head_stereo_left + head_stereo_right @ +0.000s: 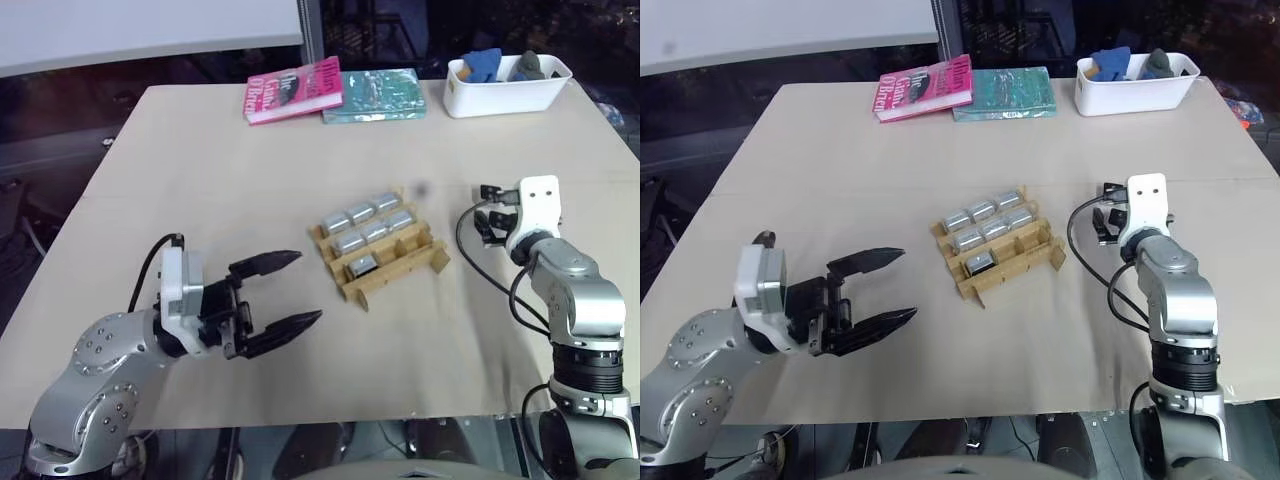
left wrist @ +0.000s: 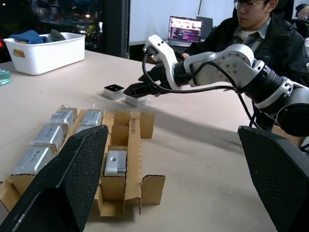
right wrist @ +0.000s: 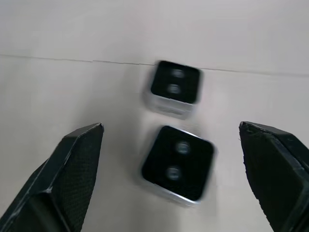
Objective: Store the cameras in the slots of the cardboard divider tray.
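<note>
Two small white black-faced cameras (image 3: 177, 162) are framed between the right hand's (image 3: 171, 179) spread fingers; both could be nudged together.

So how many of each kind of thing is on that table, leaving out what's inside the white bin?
Cardboard divider tray: 1
Cameras in its slots: 7
Loose cameras: 2
Books: 2
White bin: 1
Total: 13
</note>
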Available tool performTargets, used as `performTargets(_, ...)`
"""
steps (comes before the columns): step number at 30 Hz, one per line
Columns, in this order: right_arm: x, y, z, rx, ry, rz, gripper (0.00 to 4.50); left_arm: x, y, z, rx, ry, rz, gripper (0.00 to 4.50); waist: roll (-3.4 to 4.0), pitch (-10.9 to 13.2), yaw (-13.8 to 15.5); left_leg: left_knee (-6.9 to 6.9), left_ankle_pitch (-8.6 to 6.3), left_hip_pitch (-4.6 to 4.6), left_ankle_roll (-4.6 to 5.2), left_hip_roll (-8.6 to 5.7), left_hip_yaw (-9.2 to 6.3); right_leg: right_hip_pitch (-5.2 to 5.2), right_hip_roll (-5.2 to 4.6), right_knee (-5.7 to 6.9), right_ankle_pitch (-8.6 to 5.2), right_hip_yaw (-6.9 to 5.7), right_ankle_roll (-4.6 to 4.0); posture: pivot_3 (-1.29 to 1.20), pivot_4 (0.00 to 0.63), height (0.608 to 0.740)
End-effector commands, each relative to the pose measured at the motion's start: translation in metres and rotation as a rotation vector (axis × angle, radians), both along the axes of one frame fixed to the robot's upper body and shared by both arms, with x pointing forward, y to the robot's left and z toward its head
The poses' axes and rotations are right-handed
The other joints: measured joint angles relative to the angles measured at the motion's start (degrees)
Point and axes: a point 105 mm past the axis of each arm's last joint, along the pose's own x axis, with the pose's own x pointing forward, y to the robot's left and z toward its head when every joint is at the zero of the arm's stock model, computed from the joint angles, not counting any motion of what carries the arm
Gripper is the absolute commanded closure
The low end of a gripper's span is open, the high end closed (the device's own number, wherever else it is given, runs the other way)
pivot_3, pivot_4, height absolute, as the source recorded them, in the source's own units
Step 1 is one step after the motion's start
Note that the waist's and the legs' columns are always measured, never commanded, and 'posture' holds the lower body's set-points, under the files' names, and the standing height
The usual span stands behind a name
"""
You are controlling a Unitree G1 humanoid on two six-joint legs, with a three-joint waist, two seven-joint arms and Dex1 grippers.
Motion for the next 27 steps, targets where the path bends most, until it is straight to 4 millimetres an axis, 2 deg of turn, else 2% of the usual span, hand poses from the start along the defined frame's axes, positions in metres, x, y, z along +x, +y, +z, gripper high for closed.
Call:
performTargets(1, 0.003, -0.007, 0.005, 0.007, -0.031, -0.065, 0.03, -0.002, 0.000, 0.004, 0.006, -0.029, -0.008, 0.00, 0.01, 0.0, -0.1, 0.00, 0.00, 0.00, 0.00, 0.00, 0.01, 0.00, 0.02, 0.01, 0.00, 0.01, 0.00, 0.00, 0.150, 0.740)
performTargets(5, 0.003, 0.000, -0.001, 0.026, -0.013, -0.043, 0.03, -0.002, 0.000, 0.006, 0.008, -0.033, -0.002, 0.00, 0.03, 0.0, -0.6, 0.00, 0.00, 0.01, 0.00, 0.00, 0.02, -0.01, 0.02, 0.01, 0.00, 0.01, 0.00, 0.00, 0.150, 0.740)
performTargets(8, 0.005, -0.002, -0.005, 0.027, -0.003, -0.052, 0.03, -0.003, 0.000, 0.006, 0.011, -0.034, 0.003, 0.00, 0.03, 0.0, -0.9, 0.00, 0.00, 0.01, 0.00, 0.00, 0.02, 0.00, 0.02, 0.01, 0.00, 0.01, 0.00, 0.00, 0.150, 0.740)
performTargets(11, 0.007, -0.003, -0.006, 0.030, -0.001, -0.052, 0.79, -0.004, 0.000, 0.006, 0.014, -0.032, 0.006, 0.00, 0.04, 0.0, -1.2, 0.00, 0.00, 0.02, 0.00, 0.00, 0.02, 0.01, 0.02, 0.01, 0.00, 0.01, 0.00, 0.00, 0.150, 0.740)
performTargets(13, 0.007, -0.001, -0.009, 0.030, 0.007, -0.042, 1.50, -0.004, 0.000, 0.006, 0.017, -0.030, 0.010, 0.00, 0.04, 0.0, -1.2, 0.00, 0.00, 0.02, 0.00, 0.01, 0.02, 0.00, 0.02, 0.02, 0.00, 0.02, 0.00, 0.00, 0.150, 0.740)
performTargets(14, 0.007, 0.001, -0.010, 0.029, 0.012, -0.032, 2.16, -0.004, 0.000, 0.006, 0.017, -0.029, 0.012, 0.00, 0.05, 0.0, -1.2, 0.00, 0.00, 0.02, 0.00, 0.01, 0.03, 0.00, 0.01, 0.02, 0.00, 0.02, 0.00, 0.00, 0.150, 0.740)
performTargets(16, 0.007, 0.003, -0.011, 0.025, 0.017, -0.022, 2.63, -0.004, 0.000, 0.006, 0.015, -0.029, 0.018, 0.00, 0.05, 0.0, -1.2, 0.00, 0.00, 0.02, 0.00, 0.01, 0.02, 0.00, 0.02, 0.02, 0.00, 0.02, 0.00, 0.00, 0.150, 0.740)
performTargets(19, 0.006, 0.003, -0.010, -0.001, 0.008, -0.012, 2.63, 0.000, 0.002, 0.009, -0.003, -0.042, 0.052, 0.00, 0.05, 0.0, -1.2, 0.00, 0.00, 0.03, 0.00, 0.01, 0.04, 0.00, 0.02, 0.02, 0.00, 0.03, 0.00, 0.00, 0.150, 0.740)
performTargets(22, 0.003, 0.005, 0.001, -0.070, -0.059, 0.053, 2.63, 0.013, 0.001, 0.014, -0.036, -0.024, 0.132, 0.00, 0.05, 0.0, -1.1, 0.00, 0.00, 0.03, 0.00, 0.01, 0.04, 0.00, 0.02, 0.03, 0.00, 0.02, 0.00, 0.00, 0.150, 0.740)
performTargets(25, -0.007, 0.019, 0.024, -0.165, -0.199, 0.231, 2.63, 0.024, -0.002, 0.025, -0.112, 0.042, 0.163, 0.00, 0.06, 0.0, -0.9, 0.03, 0.00, 0.01, 0.00, 0.00, -0.03, 0.04, 0.02, 0.02, 0.00, 0.00, 0.01, 0.00, 0.150, 0.740)
performTargets(27, -0.026, 0.038, 0.041, -0.185, -0.285, 0.413, 2.63, 0.037, 0.000, 0.026, -0.090, 0.135, 0.236, 0.00, 0.06, 0.0, -1.1, 0.08, 0.00, 0.00, 0.01, -0.01, -0.05, 0.04, 0.02, 0.03, 0.01, -0.01, 0.02, 0.00, 0.150, 0.740)
